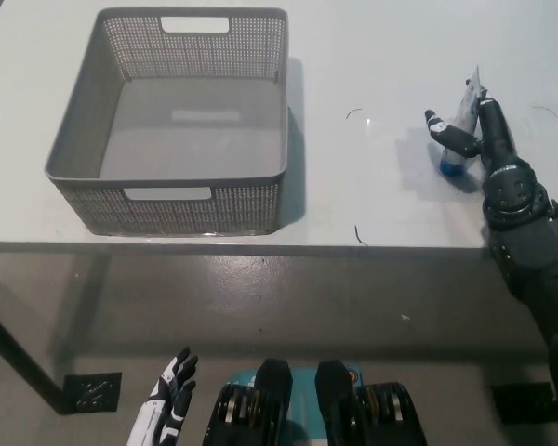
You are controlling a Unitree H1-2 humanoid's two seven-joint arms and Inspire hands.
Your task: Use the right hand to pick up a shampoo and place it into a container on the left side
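- Shampoo (459,130) upright at bench (372,65) right; our right hand (484,139) fingers wrapping it, not clearly clamped.
- We squeeze firmly, lift straight, then cross to basket (74,158).
- Left hand (167,409) low, fingers apart.

Right hand (476,139) around shampoo tube (459,139)

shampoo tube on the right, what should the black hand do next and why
Probably close firmly on the shampoo tube and lift it straight up. The right hand is wrapped around the tube, which stands cap down on the white table, far from the empty grey basket on the left. The left hand rests low, off the table.
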